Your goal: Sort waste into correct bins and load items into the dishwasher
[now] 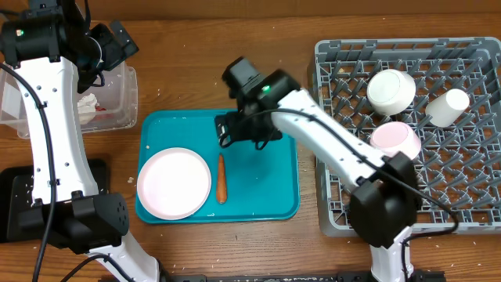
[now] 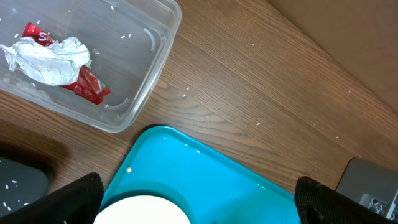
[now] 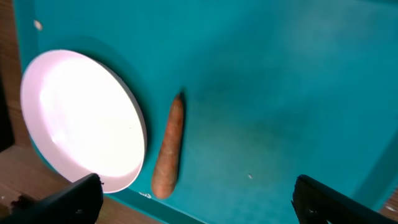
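The carrot (image 1: 221,178) lies on the teal tray (image 1: 270,192) beside the plate (image 1: 174,182). The right hand (image 1: 244,129) hovers above it, fingers apart. The left hand (image 1: 109,43) is likewise spread.

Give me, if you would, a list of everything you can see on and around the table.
table: one, brown wood, under everything
serving tray: one, teal, mid-table
plate: one, pinkish-white, left on the serving tray
carrot: one, orange, on the serving tray, right of the plate
tub: one, clear, far left
napkin: one, white, in the tub
wrapper: one, red, in the tub, partly under the napkin
black tray: one, black, near left
dish rack: one, grey, right
bowls: two, white and pinkish, in the dish rack
cup: one, white, in the dish rack
left hand: one, black, open, near the tub
right hand: one, black, open, above the serving tray
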### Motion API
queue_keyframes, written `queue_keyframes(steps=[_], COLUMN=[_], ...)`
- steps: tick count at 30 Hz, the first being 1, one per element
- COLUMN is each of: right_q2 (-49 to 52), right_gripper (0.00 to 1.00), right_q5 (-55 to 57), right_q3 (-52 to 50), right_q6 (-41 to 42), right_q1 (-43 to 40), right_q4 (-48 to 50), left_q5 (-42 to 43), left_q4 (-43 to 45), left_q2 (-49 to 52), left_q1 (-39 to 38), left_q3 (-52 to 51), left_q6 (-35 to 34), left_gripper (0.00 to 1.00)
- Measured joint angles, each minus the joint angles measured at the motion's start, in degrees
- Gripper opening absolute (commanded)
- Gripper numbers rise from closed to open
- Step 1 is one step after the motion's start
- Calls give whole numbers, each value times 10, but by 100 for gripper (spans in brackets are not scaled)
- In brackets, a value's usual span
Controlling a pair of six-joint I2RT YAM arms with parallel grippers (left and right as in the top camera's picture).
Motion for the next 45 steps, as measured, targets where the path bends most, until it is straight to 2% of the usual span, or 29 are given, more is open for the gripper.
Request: queue_keyframes(steps=[6,11,17,24,30,39,43,45], right_q2=[2,-10,-57,-87,-87,-87,-87,-87], right_gripper=[100,100,100,100,100,100,100,100], right_q5=[44,136,210,230,199,183,178,176], right_q3=[26,94,167,182,182,182,182,182], right_q6=[8,10,12,12,12,12,12,12], right_q1=[2,-51,-199,-398,-492,-553,-555,-555], right_q4=[-57,-140,-171,-203,-206,-206,-206,-206], left_q5=[0,0,0,0,0,38,118,156], left_q4=[0,0,0,0,0,-15,-71,-92], left_q2=[0,0,0,0,0,0,0,0], left_q1=[0,0,0,0,0,0,-4,-14], left_q3=[0,0,0,0,0,0,-2,-8], left_q6=[0,0,0,0,0,-30,-24,-10], left_gripper=[100,100,100,100,100,100,100,95])
